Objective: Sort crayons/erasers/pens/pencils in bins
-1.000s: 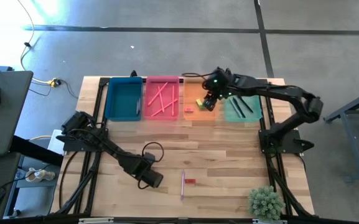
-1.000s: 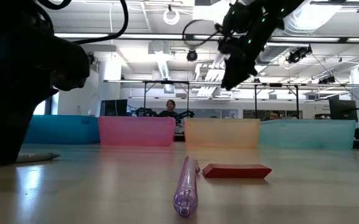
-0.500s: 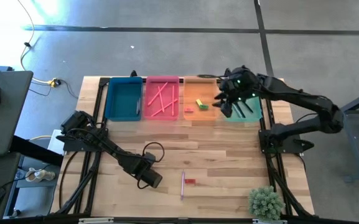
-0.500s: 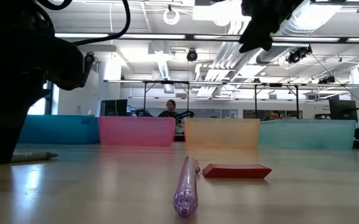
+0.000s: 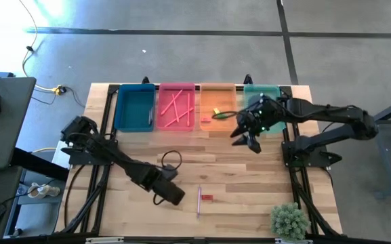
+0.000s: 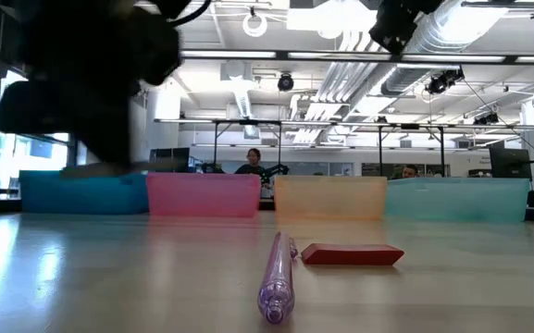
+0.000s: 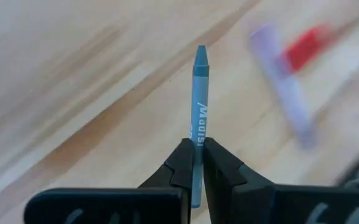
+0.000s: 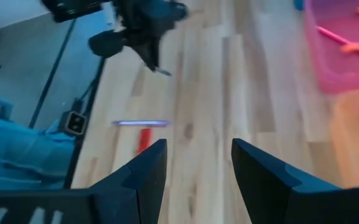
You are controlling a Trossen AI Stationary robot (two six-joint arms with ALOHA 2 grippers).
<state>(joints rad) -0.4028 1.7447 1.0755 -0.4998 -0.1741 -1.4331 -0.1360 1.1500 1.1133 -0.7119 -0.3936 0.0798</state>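
The left gripper (image 7: 196, 163) was closed on a grey-blue crayon (image 7: 198, 106), just beside the purple pen (image 5: 198, 200). The crayon looked light, stiff and brittle, so a mid-shaft hold suited it. The right gripper (image 8: 193, 163) hung open, well apart from that pen.

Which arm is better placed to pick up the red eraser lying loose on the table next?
Probably the right. The right gripper is open and empty near the bins, while the left gripper, though nearer the red eraser, is shut on a grey-blue crayon that it must bin first.
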